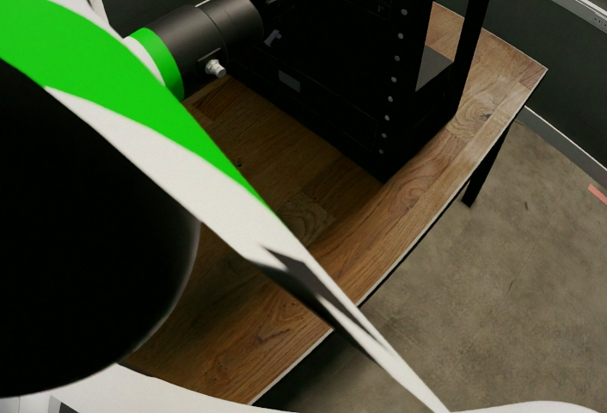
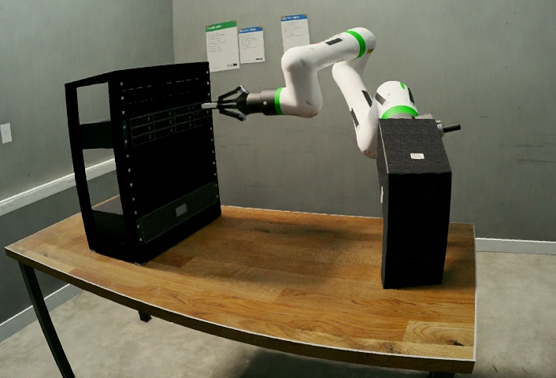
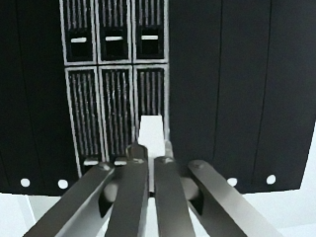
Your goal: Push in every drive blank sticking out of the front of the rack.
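Observation:
The black rack stands upright on the table. Its front has a band of ribbed drive blanks with light outlines and small light latch marks. My gripper is shut and empty, level with this band at its far end in the exterior view. In the wrist view its pale tips overlap the lower right blank; whether they touch it cannot be told. They hide that blank's lower end. How far any blank sticks out is not clear. In the top view the fingertips cannot be made out.
The wooden table carries the rack and the arm's black pedestal. A lower rack panel bears a grey label. The white and green arm blocks much of the top view.

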You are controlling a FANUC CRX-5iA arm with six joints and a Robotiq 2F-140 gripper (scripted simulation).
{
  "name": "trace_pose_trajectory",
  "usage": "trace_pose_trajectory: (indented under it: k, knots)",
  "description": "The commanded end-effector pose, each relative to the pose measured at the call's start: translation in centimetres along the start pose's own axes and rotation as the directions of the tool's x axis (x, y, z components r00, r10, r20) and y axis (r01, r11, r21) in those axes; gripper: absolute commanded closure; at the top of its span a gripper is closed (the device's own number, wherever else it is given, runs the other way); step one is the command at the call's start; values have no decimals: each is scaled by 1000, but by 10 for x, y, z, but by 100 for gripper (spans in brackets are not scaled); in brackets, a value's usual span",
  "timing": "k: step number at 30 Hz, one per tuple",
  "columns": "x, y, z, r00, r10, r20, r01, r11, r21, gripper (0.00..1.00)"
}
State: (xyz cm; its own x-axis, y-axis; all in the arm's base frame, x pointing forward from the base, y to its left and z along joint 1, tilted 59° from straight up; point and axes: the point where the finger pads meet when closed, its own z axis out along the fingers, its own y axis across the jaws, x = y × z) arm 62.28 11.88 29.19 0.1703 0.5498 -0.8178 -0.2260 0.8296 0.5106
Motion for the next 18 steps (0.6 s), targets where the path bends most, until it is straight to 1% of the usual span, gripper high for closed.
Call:
trace_pose_trajectory:
  k: [1,18]
  knots:
    - [0,1,0,1000,1,0,-1,1000,-1,90]
    - [0,1,3,1000,1,0,-1,1000,-1,90]
